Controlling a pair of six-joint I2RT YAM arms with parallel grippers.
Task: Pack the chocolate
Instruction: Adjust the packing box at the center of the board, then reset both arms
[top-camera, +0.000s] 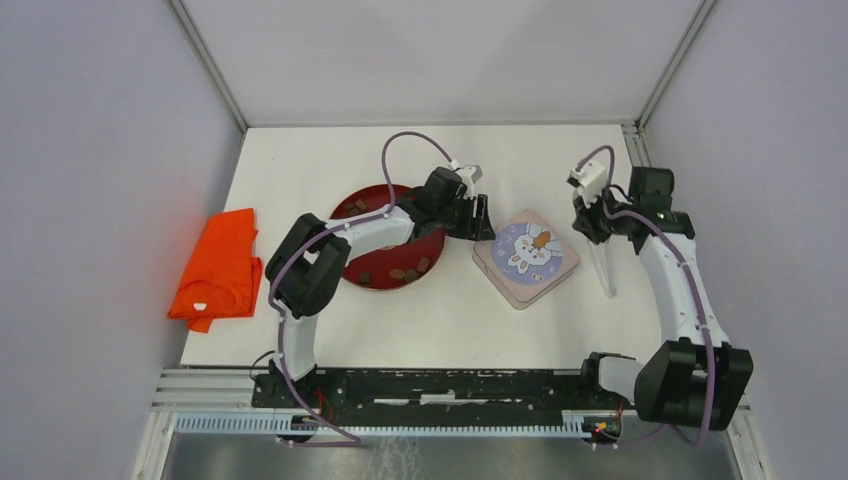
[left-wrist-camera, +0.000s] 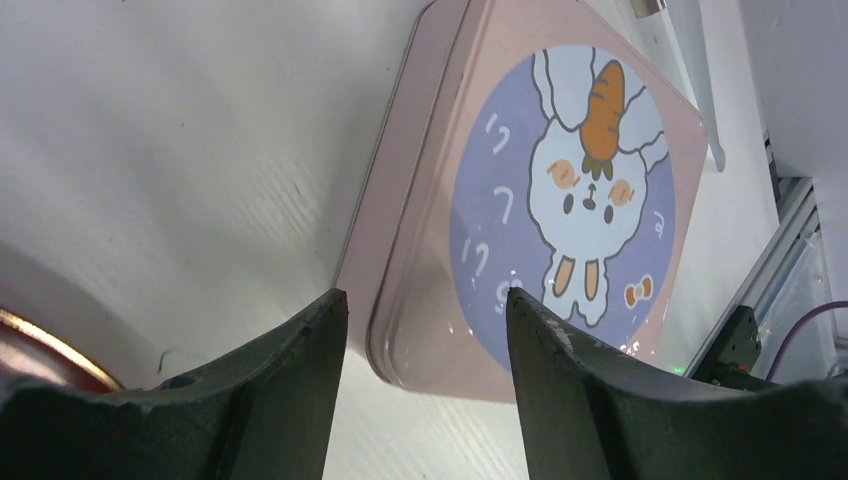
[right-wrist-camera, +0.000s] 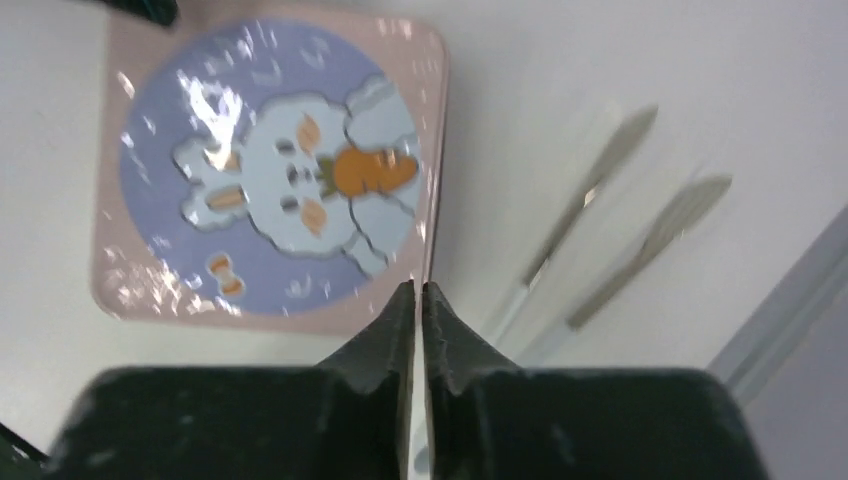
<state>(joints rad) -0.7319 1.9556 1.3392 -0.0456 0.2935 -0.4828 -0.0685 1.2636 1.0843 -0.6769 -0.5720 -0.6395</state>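
Note:
Several small brown chocolate pieces (top-camera: 397, 272) lie on the round dark-red plate (top-camera: 383, 253), left of centre. The pink tin (top-camera: 526, 257) with a bunny lid sits closed in the middle. My left gripper (top-camera: 482, 222) is open and empty, low over the table between the plate and the tin. In the left wrist view the tin's near corner (left-wrist-camera: 420, 330) lies just beyond the open gripper (left-wrist-camera: 428, 300). My right gripper (top-camera: 585, 225) is shut and empty, just right of the tin. The right wrist view shows the shut gripper (right-wrist-camera: 421, 288) over the tin's edge (right-wrist-camera: 270, 170).
Clear plastic tongs (top-camera: 605, 270) lie on the table right of the tin, also in the right wrist view (right-wrist-camera: 590, 230). An orange cloth (top-camera: 218, 265) lies at the table's left edge. The plate's rim (left-wrist-camera: 40, 335) shows at the left of the left wrist view.

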